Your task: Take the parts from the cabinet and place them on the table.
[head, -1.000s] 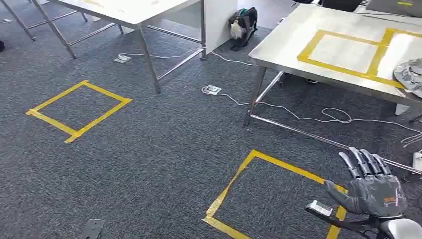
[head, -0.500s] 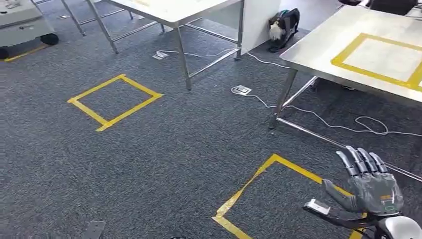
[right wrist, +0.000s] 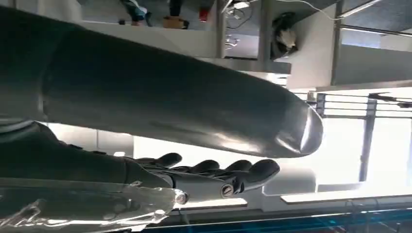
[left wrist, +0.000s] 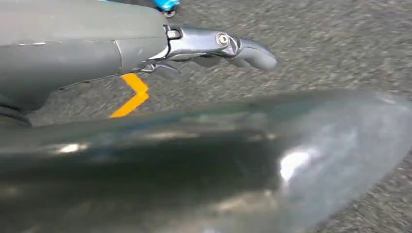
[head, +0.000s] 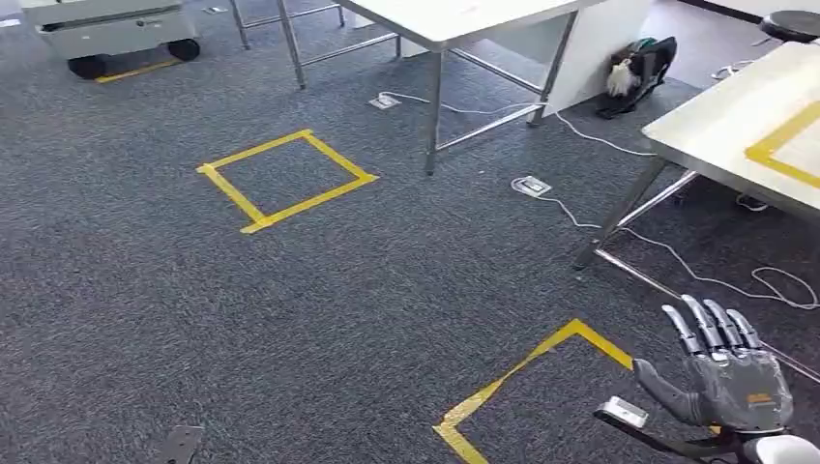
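Observation:
My right hand (head: pixel 727 377) hangs low at the right of the head view, above the grey carpet, fingers straight and thumb held apart, with nothing in it. In the right wrist view its dark fingers (right wrist: pixel 228 171) lie stretched out under the thick thumb. My left hand (left wrist: pixel 218 46) shows in the left wrist view, fingers extended over the carpet and holding nothing. The steel table (head: pixel 720 130) with yellow tape on its top stands at the right edge. I see no parts.
A white table on steel legs (head: pixel 435 106) stands at the back. A grey wheeled unit (head: pixel 116 29) sits at the far left. Yellow tape squares (head: pixel 285 179) mark the carpet, one near my right hand (head: pixel 512 382). White cables (head: pixel 667 256) trail under the steel table.
The camera has turned left, so the whole scene has slid right. The steel table now sits at the right edge and the wheeled unit has come into view. My right hand keeps its pose.

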Tool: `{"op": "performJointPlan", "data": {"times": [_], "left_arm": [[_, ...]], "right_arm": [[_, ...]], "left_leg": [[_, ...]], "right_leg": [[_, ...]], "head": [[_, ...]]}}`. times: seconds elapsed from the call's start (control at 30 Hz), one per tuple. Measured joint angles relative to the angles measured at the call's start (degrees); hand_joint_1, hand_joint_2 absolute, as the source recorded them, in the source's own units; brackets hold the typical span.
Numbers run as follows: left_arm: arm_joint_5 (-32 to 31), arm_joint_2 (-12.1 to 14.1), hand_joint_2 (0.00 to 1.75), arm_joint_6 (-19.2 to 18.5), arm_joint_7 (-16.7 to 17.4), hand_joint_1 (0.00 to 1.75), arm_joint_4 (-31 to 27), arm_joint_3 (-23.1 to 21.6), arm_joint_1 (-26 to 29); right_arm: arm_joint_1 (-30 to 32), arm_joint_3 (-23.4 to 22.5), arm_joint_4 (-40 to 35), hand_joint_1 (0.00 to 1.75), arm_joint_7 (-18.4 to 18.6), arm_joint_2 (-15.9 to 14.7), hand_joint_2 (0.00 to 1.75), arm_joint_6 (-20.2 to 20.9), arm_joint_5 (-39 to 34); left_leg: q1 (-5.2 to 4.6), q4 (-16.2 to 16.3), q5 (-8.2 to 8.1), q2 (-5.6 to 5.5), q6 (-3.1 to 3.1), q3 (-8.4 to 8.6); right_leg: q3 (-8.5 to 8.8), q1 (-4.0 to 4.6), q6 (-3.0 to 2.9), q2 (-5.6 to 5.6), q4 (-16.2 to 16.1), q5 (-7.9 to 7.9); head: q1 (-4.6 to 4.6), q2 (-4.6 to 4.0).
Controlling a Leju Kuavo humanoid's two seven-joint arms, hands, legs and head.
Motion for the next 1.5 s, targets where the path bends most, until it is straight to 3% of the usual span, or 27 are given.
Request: {"op": "performJointPlan", "data": {"times": [0.07,0.1,0.23,0.27,0.33,0.4,0.43,0.47,0.5,0.57,0.6,0.63,0.67,0.77,0.83,0.9,0.97,1.03,1.07,1.1,1.13,1.27,1.3,1.33,1.37,1.43,1.5], "left_arm": [[-0.04,0.0,0.0,-0.04,0.04,0.0,0.0,0.0,-0.09],[-0.04,0.02,0.0,-0.04,0.04,0.0,0.0,0.0,-0.13],[-0.17,0.04,0.0,-0.07,0.04,0.0,0.0,0.0,-0.01],[-0.17,0.24,0.0,-0.07,0.02,0.0,0.0,0.0,0.01],[-0.2,0.02,0.0,-0.07,0.04,0.0,0.0,-0.02,-0.09],[-0.2,0.0,0.0,-0.07,0.02,0.0,0.0,-0.02,-0.38],[-0.2,0.0,0.0,-0.07,0.04,0.0,0.0,-0.02,-0.35],[-0.2,0.0,0.0,-0.07,0.04,0.0,0.0,-0.02,-0.25],[-0.17,0.0,0.0,-0.07,0.04,0.0,0.0,0.0,-0.17],[-0.2,0.02,0.0,-0.07,0.04,0.0,0.0,0.0,-0.18],[-0.2,0.02,0.0,-0.09,0.04,0.0,0.0,0.0,-0.25],[-0.22,-0.02,0.0,-0.09,0.04,0.0,0.0,-0.02,-0.46],[-0.35,-0.04,0.0,-0.11,0.02,0.0,0.0,-0.02,-0.59],[-0.5,-0.02,0.0,-0.11,0.04,0.0,0.0,-0.02,-0.35],[-0.52,-0.07,0.0,-0.11,0.04,0.0,0.0,-0.02,-0.26],[-0.52,0.0,0.0,-0.09,0.04,0.0,0.0,0.0,-0.54],[-0.52,-0.07,0.0,-0.11,0.04,0.0,0.0,0.0,-0.45],[-0.52,-0.07,0.0,-0.11,0.04,0.0,0.0,0.0,-0.3],[-0.52,-0.07,0.0,-0.11,0.04,0.0,0.0,0.0,-0.32],[-0.52,-0.07,0.0,-0.11,0.04,0.0,0.0,0.0,-0.36],[-0.52,-0.07,0.0,-0.15,0.04,0.0,0.0,0.0,-0.42],[-0.52,-0.07,0.0,-0.24,0.04,0.0,0.0,0.0,0.04],[-0.52,-0.02,0.0,-0.24,0.04,0.0,0.0,0.0,0.13],[-0.52,-0.11,0.0,-0.24,0.04,0.0,0.0,0.0,0.14],[-0.52,-0.18,0.0,-0.24,0.04,0.0,0.0,-0.02,-0.02],[-0.52,-0.2,0.0,-0.24,0.04,0.0,0.0,-0.02,-0.21],[-0.52,-0.2,0.0,-0.24,0.04,0.0,0.0,-0.02,-0.06]], "right_arm": [[0.01,-0.2,-0.17,0.0,0.04,-0.02,0.0,0.0,0.0],[0.0,-0.33,-0.17,0.0,0.07,0.0,0.0,0.0,0.0],[0.23,-0.57,-0.44,0.0,0.07,-0.02,0.0,0.02,0.0],[0.22,-0.61,-0.63,0.0,0.07,-0.02,0.0,0.02,-0.02],[0.22,-0.81,-0.98,0.0,0.07,-0.02,0.0,0.0,-0.02],[0.58,-0.9,-1.01,0.0,0.07,-0.02,0.0,0.02,-0.02],[0.61,-0.9,-1.01,0.0,0.07,-0.02,0.0,0.02,-0.02],[0.61,-0.9,-1.01,0.0,0.07,-0.02,0.0,0.02,-0.02],[0.6,-0.9,-1.01,0.0,0.07,-0.02,0.0,0.02,-0.02],[0.57,-0.9,-1.01,0.0,0.07,-0.02,0.0,0.04,-0.02],[0.56,-0.9,-1.07,0.0,0.07,-0.02,0.0,0.07,-0.02],[0.67,-0.96,-1.14,0.0,0.07,-0.02,0.0,0.09,-0.04],[0.62,-0.96,-1.14,0.0,0.04,-0.04,0.0,0.11,-0.02],[0.53,-0.96,-1.16,0.0,0.07,-0.04,0.0,0.17,-0.02],[0.58,-0.98,-1.31,0.0,0.04,-0.04,0.0,0.15,-0.02],[0.83,-1.03,-1.31,0.0,0.11,-0.09,0.0,0.15,-0.04],[0.98,-0.96,-1.29,0.0,0.09,-0.09,0.0,0.15,-0.04],[0.97,-0.96,-1.29,0.0,0.11,-0.09,0.0,0.15,-0.04],[0.97,-0.96,-1.31,0.0,0.09,-0.09,0.0,0.15,-0.02],[0.95,-0.98,-1.31,0.0,0.11,-0.09,0.0,0.15,-0.02],[0.92,-0.98,-1.31,0.0,0.15,-0.09,0.0,0.15,-0.02],[1.05,-1.01,-1.62,0.0,0.24,-0.09,0.0,0.15,0.02],[0.98,-1.01,-1.73,0.0,0.24,-0.09,0.0,0.15,0.02],[1.0,-1.01,-1.84,0.0,0.24,-0.09,0.0,0.15,0.02],[1.19,-1.01,-1.95,0.0,0.24,-0.09,0.0,0.15,0.02],[1.46,-1.01,-1.95,0.0,0.24,-0.09,0.0,0.15,0.02],[1.46,-0.98,-1.95,0.0,0.24,-0.09,0.0,0.15,0.02]], "left_leg": [[0.13,0.08,0.1,-1.36,-0.21,0.17],[0.14,0.13,0.17,-1.88,-0.48,0.11],[0.24,-0.04,1.11,-3.87,-2.1,-0.84],[0.21,0.08,1.01,-4.06,-2.26,-1.0],[-0.01,4.34,-2.27,0.9,-2.82,-2.9],[0.18,13.78,-6.8,2.14,-3.21,-7.31],[0.24,17.81,-8.17,2.18,-3.32,-9.22],[0.27,18.84,-7.96,2.19,-3.39,-9.67],[0.28,17.02,-6.32,2.24,-3.38,-8.59],[0.28,7.7,-1.9,3.3,-3.22,-3.36],[0.22,2.77,-0.43,5.69,-3.08,-0.29],[-0.27,0.31,-1.27,7.8,-2.98,0.62],[-0.07,0.53,-0.92,6.47,-2.15,0.43],[-0.3,0.21,-0.78,4.55,-1.0,0.21],[0.1,0.06,-0.46,3.59,-0.27,0.35],[-0.01,0.06,-0.41,2.24,0.14,0.21],[-0.22,0.08,-0.4,0.83,0.21,0.22],[-0.24,0.13,-0.37,-0.62,0.18,0.32],[-0.21,0.14,-0.34,-1.52,0.12,0.45],[-0.16,0.16,-0.3,-2.18,0.03,0.57],[-0.43,0.31,-0.25,-2.76,-0.37,0.4],[0.15,-0.06,0.51,-4.79,-1.81,-0.32],[0.22,0.59,0.04,-3.59,-1.86,-0.56],[-0.07,2.6,-1.68,-0.65,-2.09,-1.54],[-0.04,6.46,-4.04,0.93,-2.36,-3.42],[0.16,16.06,-8.19,2.04,-2.8,-8.02],[0.39,18.33,-7.94,2.17,-3.12,-9.13]], "right_leg": [[5.14,-0.25,-0.12,1.27,-10.78,5.41],[7.11,-0.72,0.01,4.4,-14.73,5.55],[7.14,-0.09,-1.16,2.84,-14.72,5.82],[7.23,-0.41,-1.63,2.16,-15.11,6.12],[7.28,-0.33,-2.36,0.89,-15.27,6.3],[7.13,-0.12,-2.5,-0.54,-15.27,6.26],[7.04,-0.09,-2.53,-1.27,-15.26,6.25],[7.04,-0.09,-2.52,-1.96,-15.26,6.25],[7.06,-0.09,-2.51,-2.68,-15.26,6.24],[7.26,-0.11,-2.37,-3.92,-15.26,6.16],[7.48,0.06,-2.1,-4.51,-15.23,6.01],[7.42,0.64,-1.65,-4.98,-14.9,5.64],[7.31,0.65,-1.48,-5.43,-15.13,5.62],[8.22,0.46,-0.5,-7.14,-15.66,5.54],[6.72,0.12,-0.04,-1.93,-12.45,3.12],[2.06,0.13,0.03,-0.17,-2.53,-1.58],[-1.32,0.15,-0.08,-0.06,3.46,-3.03],[0.28,0.17,-0.35,0.06,-0.97,0.72],[3.16,0.11,-0.56,0.64,-7.21,4.04],[5.8,-0.06,-0.66,2.26,-12.42,6.31],[6.93,-0.23,-0.77,4.51,-14.99,5.36],[7.39,0.31,-1.68,2.39,-15.39,6.08],[7.58,-0.14,-2.23,1.53,-15.99,6.55],[7.64,0.02,-2.49,1.03,-16.06,6.57],[7.59,0.07,-2.58,0.35,-16.06,6.59],[7.54,0.13,-2.71,-1.23,-16.06,6.49],[7.56,0.05,-2.66,-2.51,-16.05,6.43]], "head": [[-0.02,0.0],[0.04,0.0],[-0.07,0.0],[-0.06,0.0],[-0.7,0.0],[-0.61,0.0],[-0.63,0.0],[-0.66,0.0],[-0.65,0.0],[-0.63,0.0],[-0.66,0.0],[-0.76,0.0],[-0.4,0.0],[-0.53,0.0],[-0.02,0.0],[0.11,0.0],[0.11,0.0],[0.13,0.0],[0.15,0.0],[0.15,0.0],[0.09,0.0],[0.07,0.0],[0.02,0.0],[-0.15,0.0],[-0.33,0.0],[-0.28,0.0],[-0.29,0.0]]}}
